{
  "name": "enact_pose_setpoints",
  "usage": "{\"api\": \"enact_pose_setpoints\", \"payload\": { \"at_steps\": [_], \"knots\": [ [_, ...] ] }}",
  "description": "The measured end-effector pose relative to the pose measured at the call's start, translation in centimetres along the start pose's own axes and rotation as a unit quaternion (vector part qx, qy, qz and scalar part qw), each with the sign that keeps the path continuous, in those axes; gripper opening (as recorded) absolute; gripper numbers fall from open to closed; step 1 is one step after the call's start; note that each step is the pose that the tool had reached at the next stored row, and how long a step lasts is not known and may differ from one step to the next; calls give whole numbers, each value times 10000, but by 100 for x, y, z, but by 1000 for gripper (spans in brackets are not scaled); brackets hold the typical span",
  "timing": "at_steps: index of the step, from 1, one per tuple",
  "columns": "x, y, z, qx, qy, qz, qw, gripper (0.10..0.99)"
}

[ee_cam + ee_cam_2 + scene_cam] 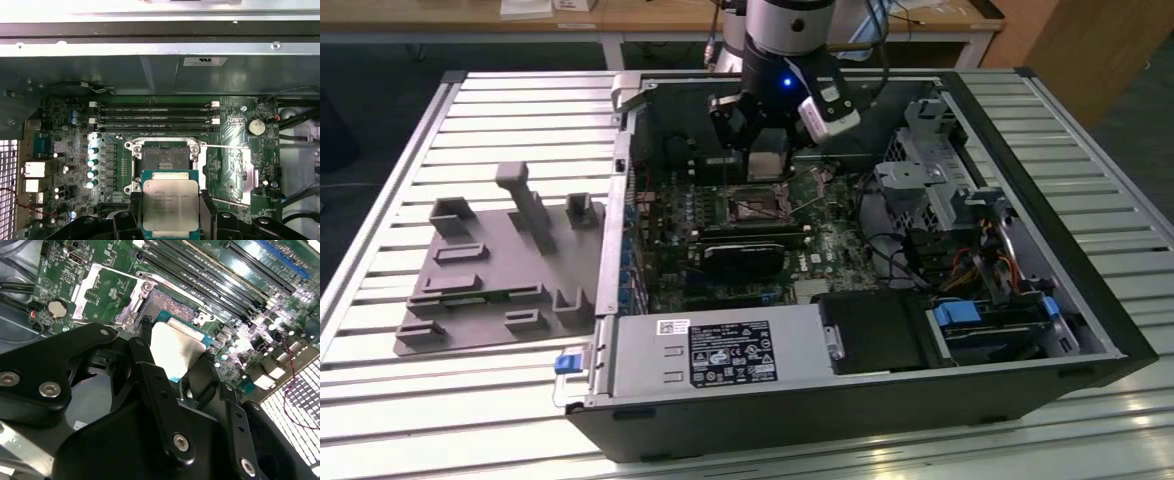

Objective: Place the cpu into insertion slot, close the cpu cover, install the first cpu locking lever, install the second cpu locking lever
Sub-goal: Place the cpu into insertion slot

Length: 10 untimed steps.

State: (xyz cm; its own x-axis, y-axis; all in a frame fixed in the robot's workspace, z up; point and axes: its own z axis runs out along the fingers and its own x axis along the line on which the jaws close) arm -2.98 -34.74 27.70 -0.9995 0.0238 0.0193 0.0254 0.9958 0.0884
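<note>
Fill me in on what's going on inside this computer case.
The robot arm's hand grips the cpu by its edges and holds it close to the insertion slot, not in it. The slot is bare, and the cpu cover is swung open to one side. The cpu is not yet seated.

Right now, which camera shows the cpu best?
The first wrist view: the cpu faces it flat, whole metal top visible, near the slot. The second wrist view shows it slanted, partly behind the gripper holding it. In the exterior view it is too small to tell under the arm.
</note>
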Motion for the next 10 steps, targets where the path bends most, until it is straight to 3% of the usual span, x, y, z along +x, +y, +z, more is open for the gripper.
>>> {"api": "enact_pose_setpoints", "payload": {
  "at_steps": [3,7,10],
  "knots": [
    [-1,12,44,-1,0,-2,10000,537],
    [-1,12,45,0,0,-2,10000,537],
    [-1,11,51,-4,-16,186,9998,537]
  ]
}}
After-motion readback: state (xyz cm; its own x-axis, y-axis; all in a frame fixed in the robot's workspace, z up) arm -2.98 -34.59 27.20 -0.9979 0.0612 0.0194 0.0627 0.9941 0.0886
